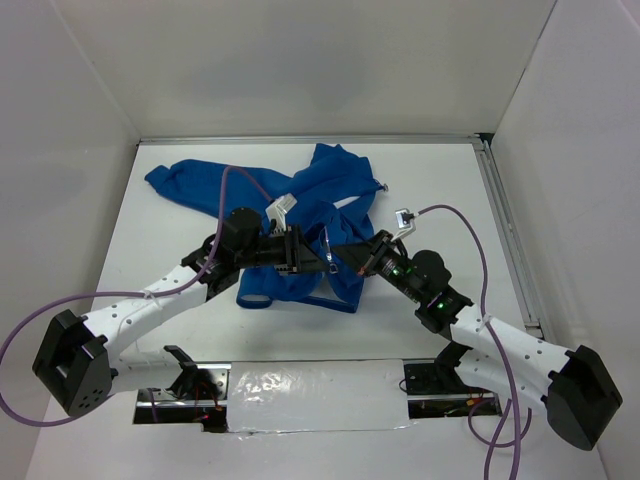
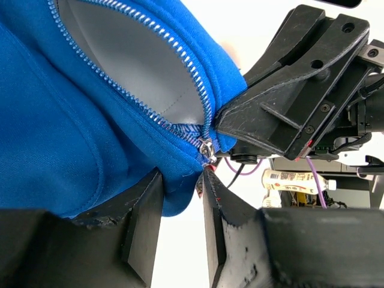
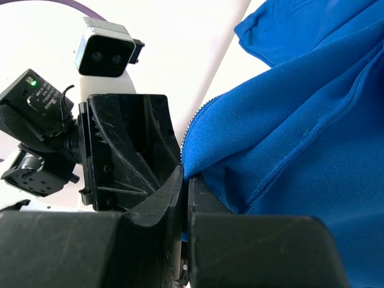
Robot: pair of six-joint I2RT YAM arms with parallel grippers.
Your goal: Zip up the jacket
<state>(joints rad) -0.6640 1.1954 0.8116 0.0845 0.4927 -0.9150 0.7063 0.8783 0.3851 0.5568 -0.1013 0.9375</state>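
The blue jacket (image 1: 320, 200) lies crumpled mid-table, one sleeve reaching to the far left. Both grippers meet at its near hem. In the left wrist view the pale zipper (image 2: 138, 102) runs open over the grey-white lining (image 2: 138, 66) down to the slider (image 2: 207, 148). My left gripper (image 2: 180, 180) (image 1: 312, 255) has its jaws apart; the hem hangs between the tips and the slider sits at the right fingertip (image 2: 210, 180). My right gripper (image 3: 185, 174) (image 1: 352, 262) is shut on the jacket's edge (image 3: 288, 138), right beside the slider (image 2: 288, 102).
White walls enclose the white table (image 1: 170, 240). A metal rail (image 1: 505, 230) runs along the right side. A foil-covered strip (image 1: 310, 385) lies between the arm bases. Purple cables (image 1: 450, 212) loop over both arms.
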